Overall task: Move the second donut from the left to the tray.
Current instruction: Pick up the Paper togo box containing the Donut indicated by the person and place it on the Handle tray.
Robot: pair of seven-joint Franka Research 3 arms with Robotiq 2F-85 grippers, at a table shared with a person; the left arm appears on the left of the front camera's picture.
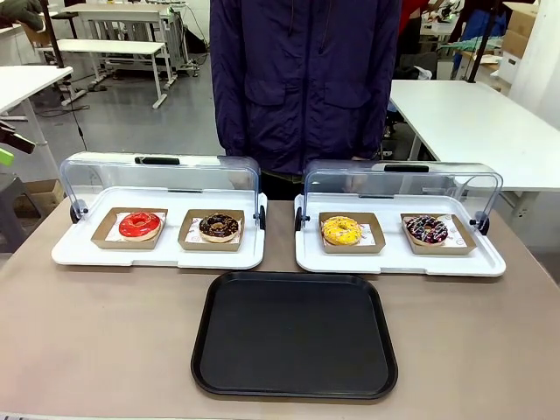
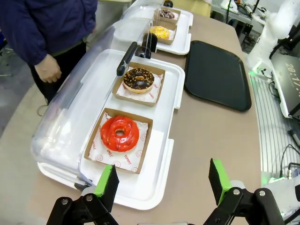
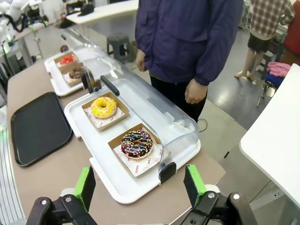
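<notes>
The chocolate-glazed donut (image 1: pixel 219 227) sits in its cardboard holder (image 1: pixel 194 242) on the left white tray (image 1: pixel 157 255), domed lid (image 1: pixel 162 175) raised for access, just behind the bare black tray (image 1: pixel 295 337) on the worktop (image 1: pixel 96 350), while left gripper (image 2: pixel 161 187) and right gripper (image 3: pixel 140 185) hover spread apart, holding nothing.

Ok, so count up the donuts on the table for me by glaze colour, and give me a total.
Red-glazed donut: 1
Chocolate-glazed donut with light specks: 1
Yellow-glazed donut: 1
Dark donut with multicoloured sprinkles: 1
Total: 4 donuts
</notes>
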